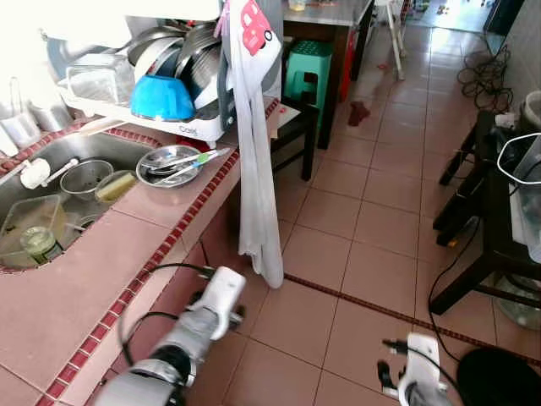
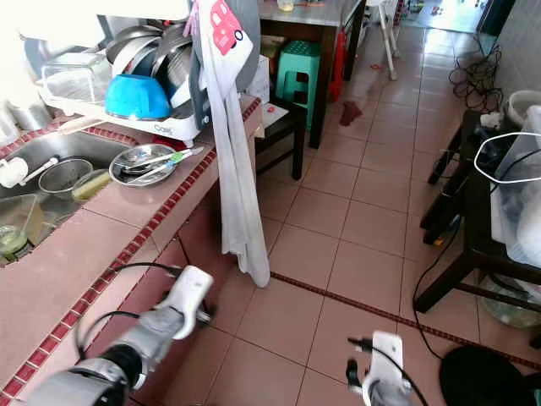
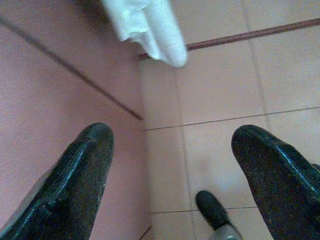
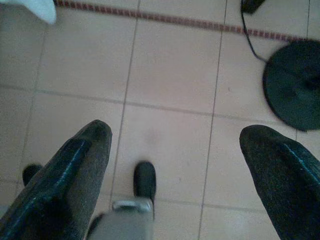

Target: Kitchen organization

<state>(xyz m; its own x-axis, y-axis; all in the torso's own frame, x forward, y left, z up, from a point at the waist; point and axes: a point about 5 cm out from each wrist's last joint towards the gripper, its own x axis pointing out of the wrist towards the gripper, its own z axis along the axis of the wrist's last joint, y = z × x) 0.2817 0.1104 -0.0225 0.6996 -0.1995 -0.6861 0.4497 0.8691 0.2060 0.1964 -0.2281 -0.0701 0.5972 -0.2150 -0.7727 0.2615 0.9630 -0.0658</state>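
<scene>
Left gripper (image 3: 170, 175): fingers spread wide, holding nothing, hanging low beside the counter's front face, above the floor tiles.
Right gripper (image 4: 175, 170): fingers spread wide, empty, hanging over the floor (image 1: 355, 254) near a round black base (image 4: 295, 85).
Counter (image 1: 127, 245): pink tile with a red mosaic edge, on the robot's left.
Sink (image 1: 51, 161): set in the counter; holds a steel cup (image 1: 84, 178), a clear tub (image 1: 25, 222) and a small jar (image 1: 38, 244).
Steel dish (image 1: 167, 165): on the counter just beside the sink, with utensils lying in it, one with a green handle.
Rack (image 1: 161, 118): white dish rack behind the dish, carrying a blue bowl (image 1: 162, 98), steel bowls and a clear box; grey lettering on its front edge, too small to read.
Cloth (image 1: 254, 152): long white cloth hanging over the counter's corner, reaching almost to the floor; a red print near its top, writing not readable.
Stool (image 1: 308, 72): green plastic, under a far table.
</scene>
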